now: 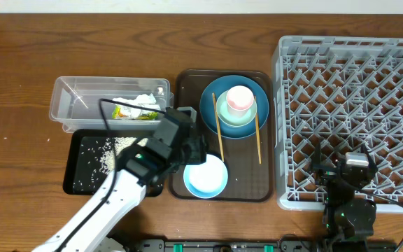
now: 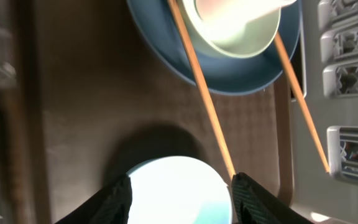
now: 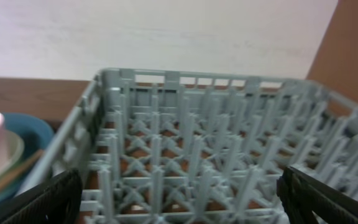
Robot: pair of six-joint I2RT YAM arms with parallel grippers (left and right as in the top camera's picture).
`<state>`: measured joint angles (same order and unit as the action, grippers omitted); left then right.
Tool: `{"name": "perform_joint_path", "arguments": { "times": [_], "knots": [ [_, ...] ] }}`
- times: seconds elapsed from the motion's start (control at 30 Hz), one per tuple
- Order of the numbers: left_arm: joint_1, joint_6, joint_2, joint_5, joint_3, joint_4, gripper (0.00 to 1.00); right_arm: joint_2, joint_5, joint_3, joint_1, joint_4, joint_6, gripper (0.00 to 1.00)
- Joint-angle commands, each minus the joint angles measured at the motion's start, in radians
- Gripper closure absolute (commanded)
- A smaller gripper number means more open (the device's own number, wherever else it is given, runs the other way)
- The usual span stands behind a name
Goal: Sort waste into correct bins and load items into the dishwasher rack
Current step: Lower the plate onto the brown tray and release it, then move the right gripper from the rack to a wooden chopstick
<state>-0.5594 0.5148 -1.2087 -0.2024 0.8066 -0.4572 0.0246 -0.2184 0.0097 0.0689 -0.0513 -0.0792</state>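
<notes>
Left claw: jaws apart, nothing gripped, poised at the rim of the light-blue bowl.

Overhead view.
- Light-blue bowl: near-left corner of the brown serving tray.
- Dark-blue plate: far end of the tray, carrying the pale-green bowl and the cup.
- Chopsticks: one on each side of that stack.
- Clear tub: holds the napkin and the wrapper.
- Black tray: holds the grains.
- Dishwasher rack: on the tabletop to the right, nothing loaded.
- Right claw: over the rack's near edge.

Left wrist view.
- Left claw: its fingers stand one on each side of the light-blue bowl; contact cannot be told.
- Nearer chopstick: its end lies just beside the right-hand finger.
- Step judged: taking up this bowl.
- Handling: descend straight, keep that finger off the stick, close on the bowl wall, lift clear of the tray lip before carrying it to the rack.

Right wrist view.
- Right claw: spread wide, nothing between its fingers, facing the rack.
- Handling: best kept out of the incoming bowl's path.
</notes>
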Motion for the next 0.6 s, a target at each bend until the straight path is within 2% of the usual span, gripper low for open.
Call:
{"name": "perform_joint_path", "arguments": {
  "times": [0.0,0.03,0.07,0.27,0.3,0.43,0.57],
  "knots": [
    [0.04,-0.085,0.053,0.013,0.027,-0.014,0.43,0.0,-0.046,-0.004,0.01,0.002,-0.113,0.01],
    [0.051,-0.085,0.066,0.013,0.027,-0.014,0.29,0.0,-0.042,-0.004,0.01,0.002,-0.113,0.01],
    [0.057,-0.085,0.073,0.013,0.027,-0.014,0.23,0.0,-0.039,-0.004,0.01,0.002,-0.113,0.01],
    [0.059,-0.073,0.077,0.009,0.024,-0.01,0.15,0.0,0.001,-0.004,0.01,0.003,-0.08,0.01],
    [0.059,-0.073,0.077,0.009,0.024,-0.008,0.14,0.0,0.035,-0.004,0.01,-0.003,-0.04,0.01],
    [0.059,-0.073,0.077,0.01,0.024,-0.008,0.12,0.0,0.218,-0.004,0.01,-0.021,0.267,0.01],
    [0.059,-0.072,0.077,0.01,0.024,-0.009,0.11,0.008,0.323,0.009,0.021,-0.039,0.412,0.01]
  ]
}}
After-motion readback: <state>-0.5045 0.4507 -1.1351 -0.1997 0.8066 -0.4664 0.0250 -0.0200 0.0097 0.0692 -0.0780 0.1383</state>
